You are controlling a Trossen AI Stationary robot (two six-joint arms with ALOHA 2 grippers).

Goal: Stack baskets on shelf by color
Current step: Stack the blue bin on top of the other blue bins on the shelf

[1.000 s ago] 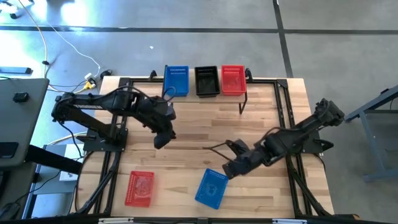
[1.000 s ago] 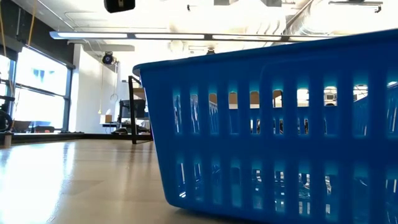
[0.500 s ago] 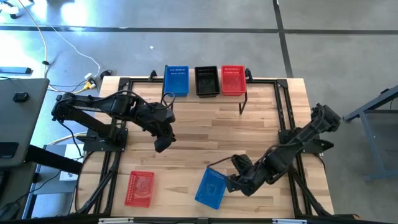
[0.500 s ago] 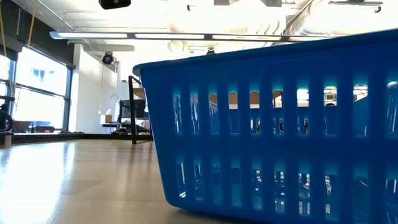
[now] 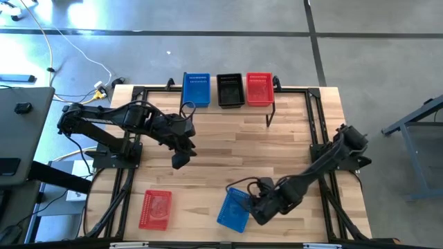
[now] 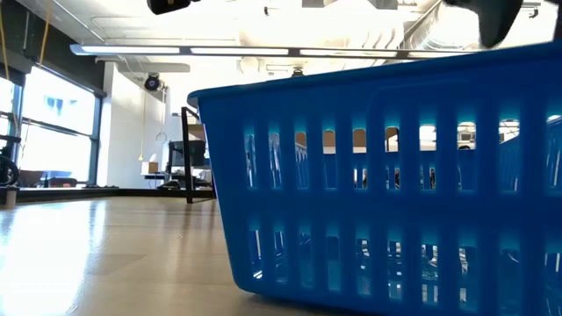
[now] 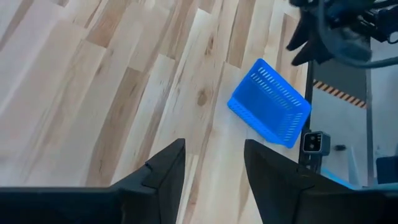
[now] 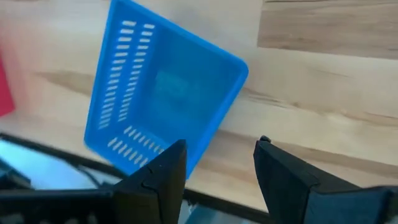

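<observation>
No readable text, labels, brand names, numbers or signs appear in any of the views, neither on the baskets, the arms, the worktop, the shelf nor in the room behind.

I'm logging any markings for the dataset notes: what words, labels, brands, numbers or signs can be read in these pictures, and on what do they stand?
None can be read.
Loose blue basket: plain perforated plastic, no label showing.
Loose red basket: no text showing.
Baskets on the shelf: no text showing.
Orange-and-black hazard stripes on the floor beyond the table: a marking, not words.
Small dark device by the table edge: too small to read.
</observation>
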